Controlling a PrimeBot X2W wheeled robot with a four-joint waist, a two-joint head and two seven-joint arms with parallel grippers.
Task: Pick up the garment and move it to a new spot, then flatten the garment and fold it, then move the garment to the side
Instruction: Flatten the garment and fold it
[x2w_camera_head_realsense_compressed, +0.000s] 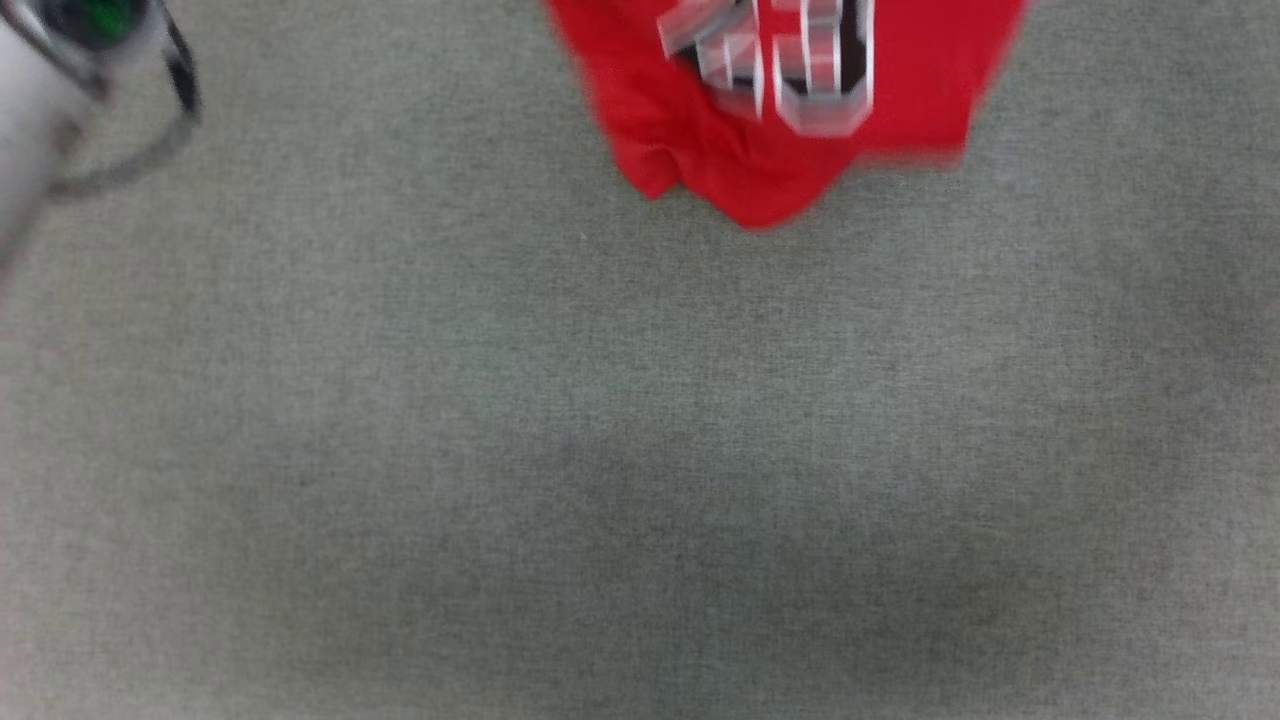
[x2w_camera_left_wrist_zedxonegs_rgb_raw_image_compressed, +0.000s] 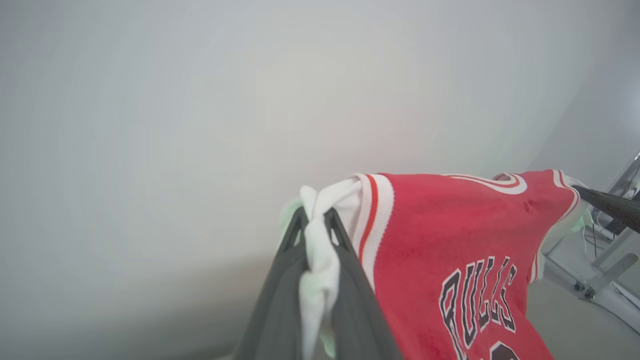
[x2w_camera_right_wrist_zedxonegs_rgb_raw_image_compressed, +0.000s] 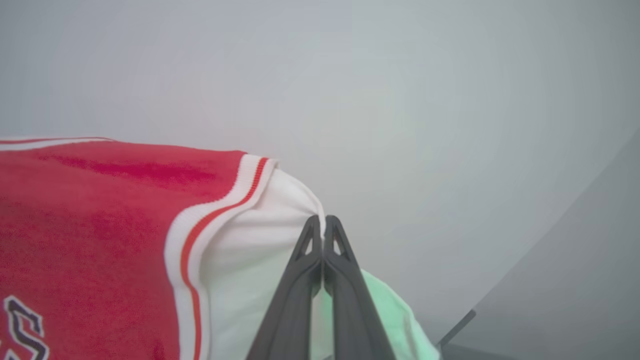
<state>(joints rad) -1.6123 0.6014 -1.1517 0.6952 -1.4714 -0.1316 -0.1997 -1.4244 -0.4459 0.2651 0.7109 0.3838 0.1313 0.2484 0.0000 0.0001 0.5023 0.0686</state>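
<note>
Jaws pinching garment (x2w_camera_left_wrist_zedxonegs_rgb_raw_image_compressed: 450, 235) aloft, grey surface (x2w_camera_head_realsense_compressed: 640, 450) below

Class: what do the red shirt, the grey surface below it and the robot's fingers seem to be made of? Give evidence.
Shirt: soft matte knit cloth; it drapes and bunches, with ribbed trim. Grey surface: probably woven fabric; a fine crosshatch texture shows. Fingers: likely hard dark plastic, dull sheen, moulded cut-outs.
</note>
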